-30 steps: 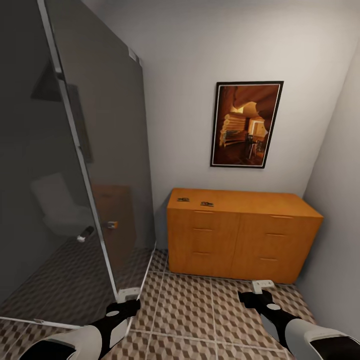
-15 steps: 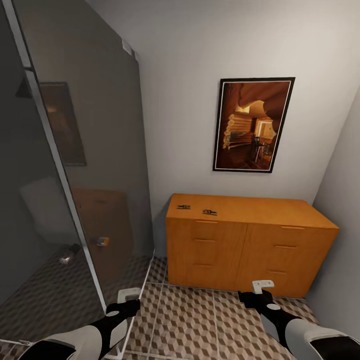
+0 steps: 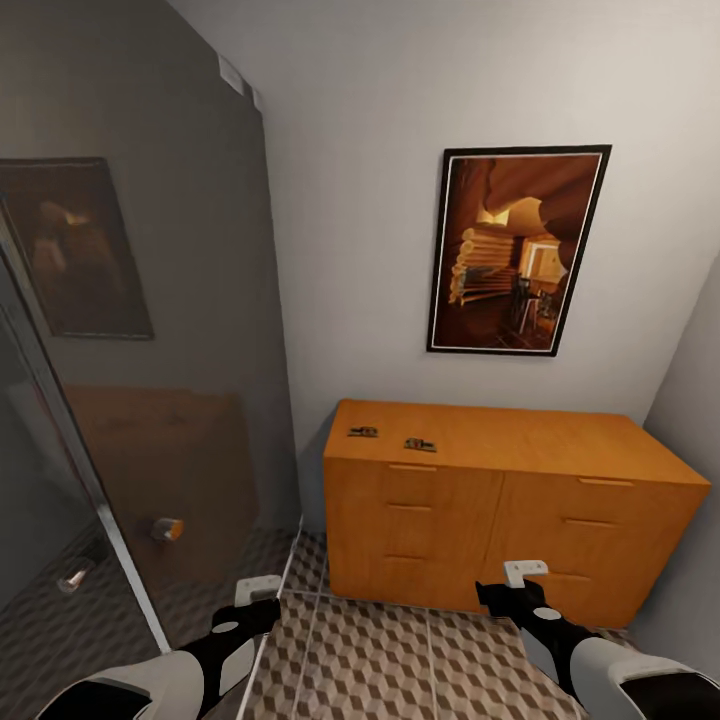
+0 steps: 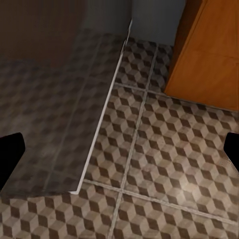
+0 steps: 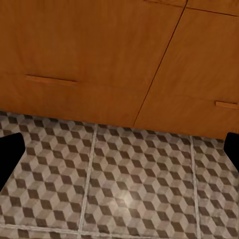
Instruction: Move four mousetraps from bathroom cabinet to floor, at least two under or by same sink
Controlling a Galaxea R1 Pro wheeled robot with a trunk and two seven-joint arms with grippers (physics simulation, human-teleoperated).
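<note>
Ahead, cabinet (image 3: 500, 500): two mousetraps (image 3: 363, 432) (image 3: 420, 444) on top, drawers closed. Both pincers (image 4: 119, 154) (image 5: 119, 149) spread wide, empty.

- A framed picture (image 3: 518, 250) hangs upright on the pale back wall (image 3: 360, 200), in a thin black frame with a narrow white edge inside it; it shows a warm orange-brown interior scene.
- A tinted glass shower screen (image 3: 190, 330) stands at the left, reaching the back wall at the corner.
- The dark glass carries a dim reflection of a framed picture (image 3: 75, 250) and of orange-brown furniture below it.
- A small round knob (image 3: 165, 528) with an orange tint sits low on the glass; a second, greyer one (image 3: 75, 577) shows further left.
- A grey side wall (image 3: 695, 400) closes the room at the right.
- Behind the glass lies the dark tinted shower floor (image 4: 45, 114), edged by a pale strip.
</note>
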